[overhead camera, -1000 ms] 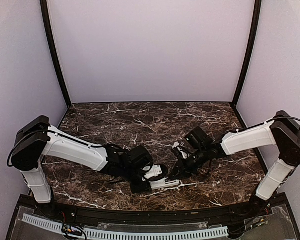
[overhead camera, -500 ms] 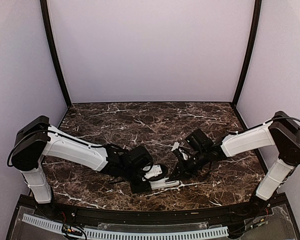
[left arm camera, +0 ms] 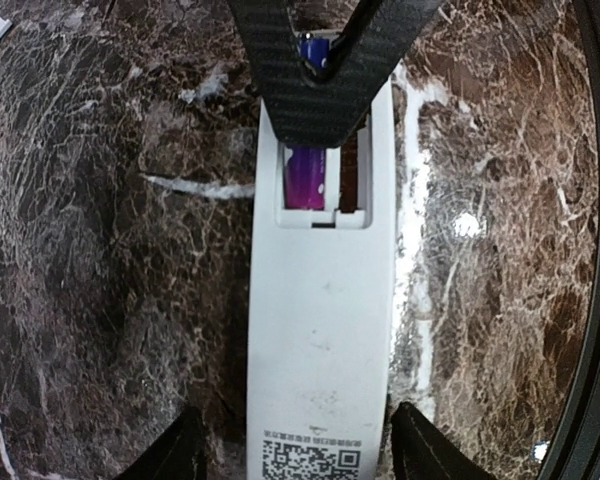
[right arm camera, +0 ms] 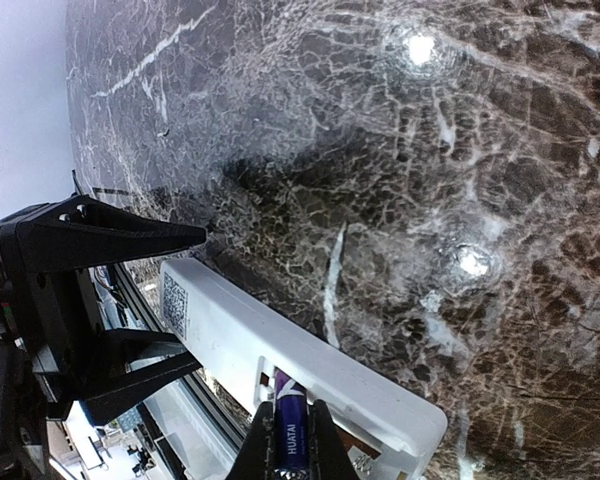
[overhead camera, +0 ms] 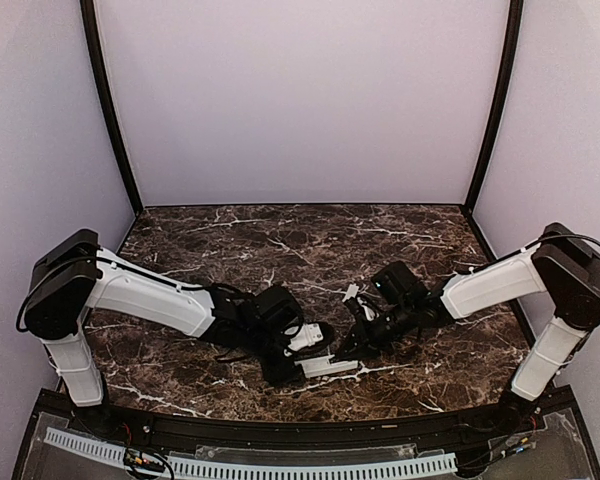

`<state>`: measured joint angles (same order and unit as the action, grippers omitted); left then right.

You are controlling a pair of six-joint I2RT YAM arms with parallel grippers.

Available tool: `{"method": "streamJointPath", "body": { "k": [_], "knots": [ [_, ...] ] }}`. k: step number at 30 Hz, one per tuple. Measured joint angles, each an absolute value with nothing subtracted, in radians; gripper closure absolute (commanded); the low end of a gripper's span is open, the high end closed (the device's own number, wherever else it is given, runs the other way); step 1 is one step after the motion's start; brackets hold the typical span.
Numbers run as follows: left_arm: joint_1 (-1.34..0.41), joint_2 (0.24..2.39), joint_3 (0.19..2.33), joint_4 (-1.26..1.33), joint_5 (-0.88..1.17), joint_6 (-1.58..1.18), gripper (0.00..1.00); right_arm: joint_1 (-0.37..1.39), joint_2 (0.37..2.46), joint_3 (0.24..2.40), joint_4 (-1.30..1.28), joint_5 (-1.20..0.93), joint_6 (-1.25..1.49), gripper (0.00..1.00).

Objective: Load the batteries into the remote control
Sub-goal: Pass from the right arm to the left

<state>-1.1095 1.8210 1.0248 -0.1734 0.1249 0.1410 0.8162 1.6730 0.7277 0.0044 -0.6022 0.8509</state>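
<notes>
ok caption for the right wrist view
Right gripper holds a purple battery in the open compartment of the remote control.

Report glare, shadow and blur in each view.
Top external: even, soft light, no hard glare on the table. Left wrist: sharp on the remote control, one small glint right of it. Right wrist: two bright glints on the table, dark shadow mid-frame.

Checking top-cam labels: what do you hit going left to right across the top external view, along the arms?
In order: left arm's shoulder → left gripper → remote control → right gripper → right arm's shoulder.
</notes>
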Motion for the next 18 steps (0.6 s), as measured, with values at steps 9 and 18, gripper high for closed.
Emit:
{"method": "streamJointPath", "body": {
  "k": [9,18],
  "knots": [
    [-1.103,1.821,1.058,-0.151,0.253,0.175,0.27,0.817,1.671,0.697,0.060,-0.606,0.850,1.00],
    [-1.081,1.827,1.089,-0.002,0.328,0.205,0.72,0.817,1.670,0.691,0.070,-0.606,0.847,1.00]
  ]
}}
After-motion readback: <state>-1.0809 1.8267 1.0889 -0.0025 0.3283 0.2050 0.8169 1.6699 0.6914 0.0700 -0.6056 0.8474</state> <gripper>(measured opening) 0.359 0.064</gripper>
